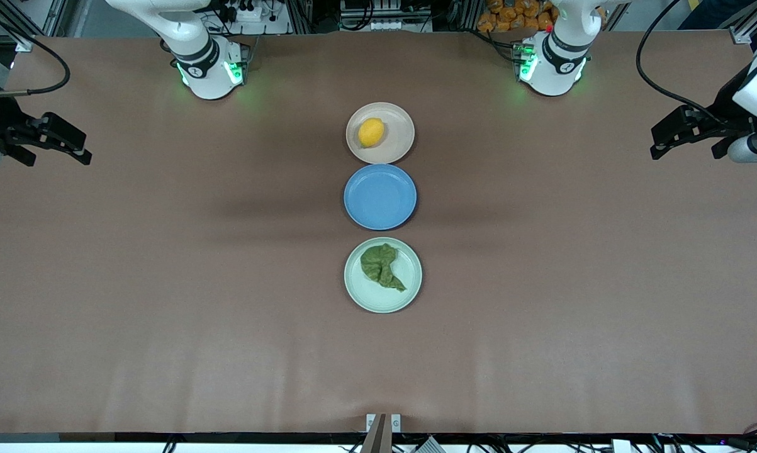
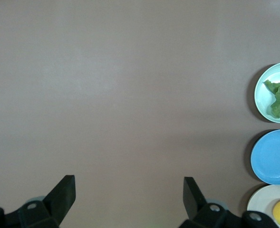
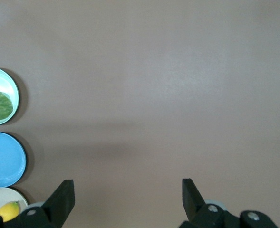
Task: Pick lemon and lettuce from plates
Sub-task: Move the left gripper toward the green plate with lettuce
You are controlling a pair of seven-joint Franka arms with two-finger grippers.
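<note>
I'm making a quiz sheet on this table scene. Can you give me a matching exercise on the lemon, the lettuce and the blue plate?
Things:
1. lemon
2. lettuce
3. blue plate

Places or states:
A. on the mint green plate, nearest the front camera
B. bare, in the middle of the row
C. on the beige-pink plate, nearest the robots' bases

Pairs: 1-C, 2-A, 3-B

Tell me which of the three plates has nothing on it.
The blue plate, in the middle of the row. The beige-pink plate holds the lemon; the mint plate holds the lettuce.
</note>
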